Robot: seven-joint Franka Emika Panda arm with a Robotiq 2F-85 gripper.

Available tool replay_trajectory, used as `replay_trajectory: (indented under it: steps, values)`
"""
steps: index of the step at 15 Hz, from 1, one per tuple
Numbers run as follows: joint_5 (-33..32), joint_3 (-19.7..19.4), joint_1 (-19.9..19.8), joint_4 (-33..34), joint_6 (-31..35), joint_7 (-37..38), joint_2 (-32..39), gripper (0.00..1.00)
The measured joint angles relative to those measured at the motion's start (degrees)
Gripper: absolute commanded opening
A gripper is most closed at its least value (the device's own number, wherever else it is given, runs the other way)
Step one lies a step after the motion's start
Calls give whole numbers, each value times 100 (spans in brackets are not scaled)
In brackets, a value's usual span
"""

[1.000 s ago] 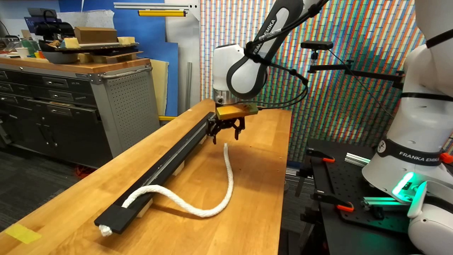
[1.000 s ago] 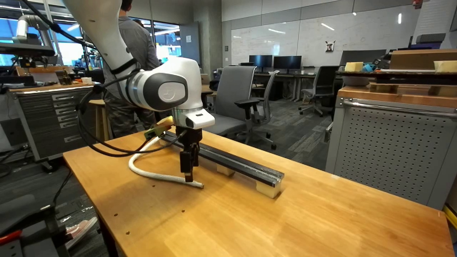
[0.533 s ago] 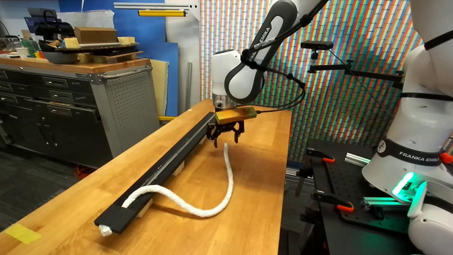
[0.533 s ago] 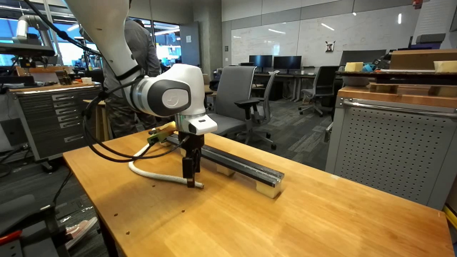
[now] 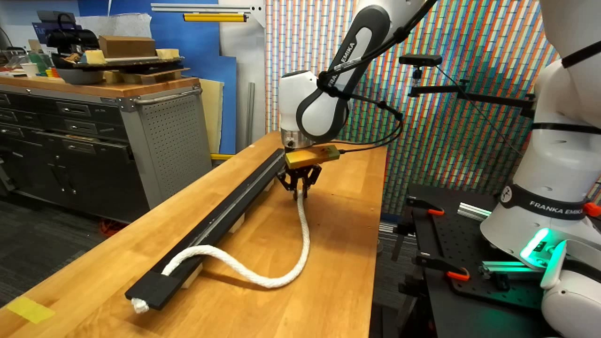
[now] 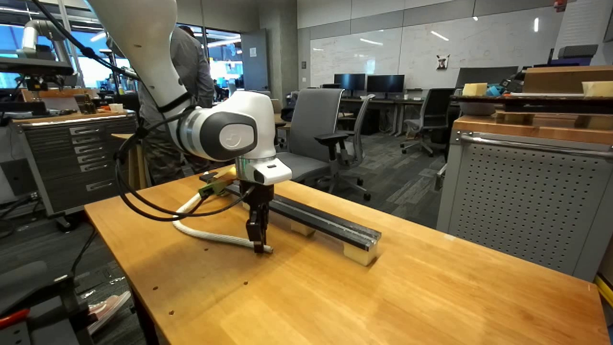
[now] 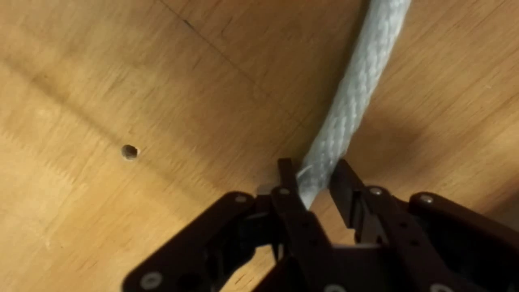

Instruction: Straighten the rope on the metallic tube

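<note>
Round the rope, snaking off the metallic tube onto the worktop, the hand is narrowing from wide to a snug pinch near the loose tip; I'm planning on lifting gently, drawing it taut

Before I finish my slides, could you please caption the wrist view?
White rope gripped by the end effector; at picture left, a small hole in the wooden table.

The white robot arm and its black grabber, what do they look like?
The smooth, rounded white arm is trimmed in dark grey, with a silvery ring and "EMIKA" lettering. Black cables run along it. Above the black, jointed two-fingered gripper sits a boxy yellow part.
</note>
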Motion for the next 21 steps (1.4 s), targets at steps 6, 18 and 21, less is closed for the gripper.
replay_trajectory:
  steps: [6,18,21]
  values:
    - [0,-51,40,2,0,-8,-13,3]
    - [6,-496,192,-445,371,732,-1432,3]
    - [-110,-552,194,-663,619,1139,-1912,3]
